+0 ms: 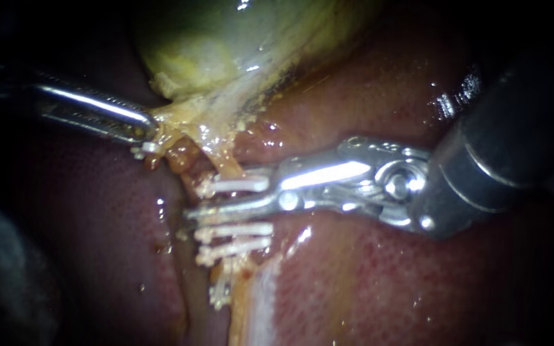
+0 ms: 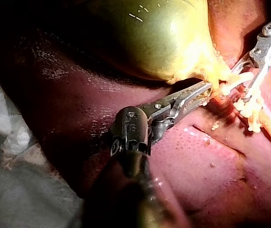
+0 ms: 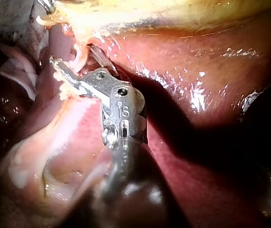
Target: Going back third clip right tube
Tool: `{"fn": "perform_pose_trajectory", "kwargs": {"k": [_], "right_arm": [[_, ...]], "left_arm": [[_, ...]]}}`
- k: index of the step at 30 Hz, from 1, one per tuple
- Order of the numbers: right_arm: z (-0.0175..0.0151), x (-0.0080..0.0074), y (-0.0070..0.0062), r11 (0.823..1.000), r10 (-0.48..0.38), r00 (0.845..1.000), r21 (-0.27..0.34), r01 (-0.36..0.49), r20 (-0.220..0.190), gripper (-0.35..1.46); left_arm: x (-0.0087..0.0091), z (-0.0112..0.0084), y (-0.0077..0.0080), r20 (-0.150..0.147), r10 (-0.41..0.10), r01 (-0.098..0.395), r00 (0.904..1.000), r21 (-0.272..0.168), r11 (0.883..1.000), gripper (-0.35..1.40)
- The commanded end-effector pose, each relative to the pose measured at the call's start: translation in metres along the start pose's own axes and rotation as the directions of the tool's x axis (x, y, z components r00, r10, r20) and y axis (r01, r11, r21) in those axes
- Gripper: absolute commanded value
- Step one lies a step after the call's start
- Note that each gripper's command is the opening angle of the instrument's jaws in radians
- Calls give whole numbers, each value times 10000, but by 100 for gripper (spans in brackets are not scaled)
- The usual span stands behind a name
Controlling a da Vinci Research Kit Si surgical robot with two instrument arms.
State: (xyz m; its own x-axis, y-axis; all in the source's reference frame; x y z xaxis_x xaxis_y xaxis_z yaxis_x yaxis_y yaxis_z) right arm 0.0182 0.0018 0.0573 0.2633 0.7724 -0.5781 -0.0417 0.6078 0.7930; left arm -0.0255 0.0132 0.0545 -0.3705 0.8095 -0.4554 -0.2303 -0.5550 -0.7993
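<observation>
Holding gallbladder (image 1: 226, 45) neck, just above tube (image 1: 226, 163): left instrument (image 1: 145, 133), jaws clamped on it. Three white clips (image 1: 238, 229) across tube: clipping looks done. Right instrument (image 1: 238, 197), jaws parted, at tube among clips; retreat remaining.

Polished, gleaming metal on the right instrument (image 1: 226, 195); white, matt, plastic-looking clips (image 1: 235, 229); wet, glossy, finely stippled liver (image 1: 386, 288); smooth, slick gallbladder (image 1: 213, 38).

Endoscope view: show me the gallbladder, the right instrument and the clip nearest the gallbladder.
gallbladder (image 1: 226, 38), endoscope view, on its green-yellow wall.
right instrument (image 1: 232, 200), endoscope view, midway between its open jaws.
clip nearest the gallbladder (image 1: 242, 184), endoscope view, middle of its white bar.
</observation>
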Motion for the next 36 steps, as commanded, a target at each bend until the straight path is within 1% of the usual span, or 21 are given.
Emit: {"fn": "perform_pose_trajectory", "kwargs": {"k": [1, 3, 5, 9, 11, 15, 19, 23, 27, 29, 31, 36], "right_arm": [[-3, -1, 0, 9998, -214, 9998, -27, 214, -21, 50], [-13, -4, 0, 9972, -751, 9972, 2, 751, -24, 50], [-26, -7, -2, 9900, -1409, 9900, 86, 1410, -14, 50], [-45, -12, -5, 9794, -2010, 9796, 206, 2010, -5, 50], [-56, -15, -7, 9698, -2424, 9702, 278, 2423, -9, 50], [-79, -16, -10, 9571, -2870, 9579, 402, 2868, -25, 50], [-108, -16, -13, 9407, -3354, 9420, 509, 3353, -65, 50], [-132, -18, -15, 9306, -3622, 9321, 535, 3620, -74, 50], [-148, -18, -17, 9293, -3667, 9303, 442, 3666, -51, 50], [-154, -16, -18, 9310, -3633, 9317, 363, 3632, -39, 50], [-157, -14, -18, 9326, -3598, 9330, 288, 3598, -55, 50], [-161, -11, -20, 9336, -3571, 9340, 291, 3571, -62, 50]], "left_arm": [[0, 0, 0, 0, -1, 1, 10000, 4, 10000, -35], [0, 0, 1, -1, -1, 1, 10000, 5, 10000, -35], [0, 0, 1, 0, -1, 1, 10000, 3, 10000, -35], [-1, -1, 0, 2, 1, -1, 10000, 0, 10000, -35], [-1, -2, 0, 3, 2, -2, 10000, -3, 10000, -35], [-1, -3, 0, 6, 6, -6, 10000, -8, 10000, -35], [-1, -3, 0, 6, 6, -6, 10000, -9, 10000, -35], [-2, -3, 0, 7, 7, -7, 10000, -10, 10000, -35], [-1, -1, 0, 2, 7, -7, 10000, 3, 10000, -35], [-2, 5, -3, -8, 16, -16, 10000, 30, 10000, -35], [-3, 13, -7, -32, 32, -32, 10000, 96, 9999, -35], [-10, 40, -27, 99, 163, -164, 9998, 133, 9998, -35]]}}
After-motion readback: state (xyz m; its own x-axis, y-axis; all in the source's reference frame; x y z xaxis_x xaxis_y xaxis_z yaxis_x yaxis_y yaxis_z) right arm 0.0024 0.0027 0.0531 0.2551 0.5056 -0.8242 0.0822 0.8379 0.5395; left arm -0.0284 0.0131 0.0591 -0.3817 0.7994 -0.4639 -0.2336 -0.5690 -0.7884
